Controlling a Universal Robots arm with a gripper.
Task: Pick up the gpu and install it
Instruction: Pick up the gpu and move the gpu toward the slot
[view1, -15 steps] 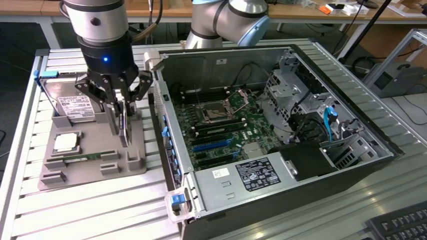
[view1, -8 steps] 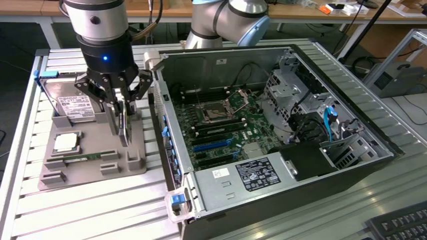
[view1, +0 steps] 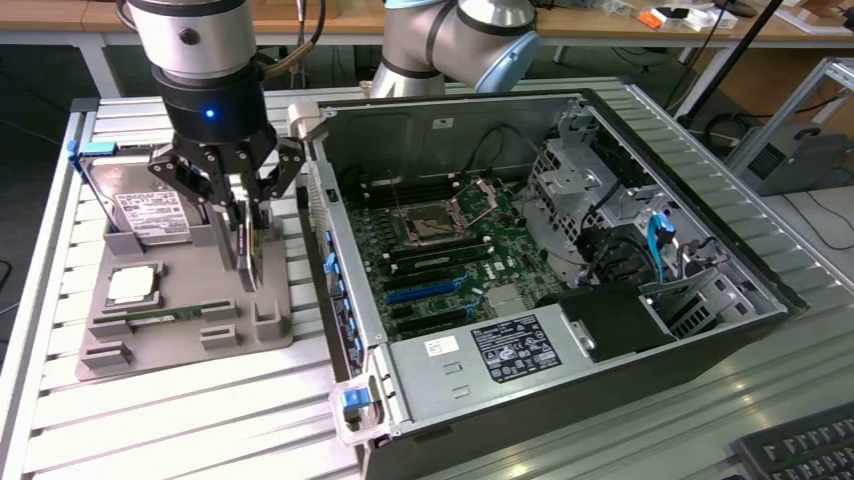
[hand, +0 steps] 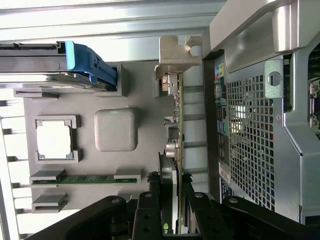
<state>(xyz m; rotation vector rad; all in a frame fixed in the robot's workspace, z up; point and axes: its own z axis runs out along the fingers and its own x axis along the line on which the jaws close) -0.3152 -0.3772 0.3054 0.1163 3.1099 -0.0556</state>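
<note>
The gpu (view1: 247, 250) stands on edge, thin and upright, over the right side of the grey parts tray (view1: 187, 335). My gripper (view1: 244, 215) comes down from above and is shut on the card's upper edge. In the wrist view the gpu (hand: 178, 115) is seen edge-on, with its silver end bracket (hand: 174, 55) at the far end and my gripper (hand: 175, 212) clamped on either side of it. I cannot tell whether its lower edge touches the tray. The open computer case (view1: 561, 130) lies just to the exterior view's right, motherboard (view1: 447, 265) exposed.
On the tray lie a silver hard drive (view1: 150, 212), a processor (view1: 131, 285) and a narrow green memory stick (view1: 160, 317). The case's rear wall (hand: 250, 140) stands close beside the card. A keyboard corner (view1: 801, 455) sits at the front right.
</note>
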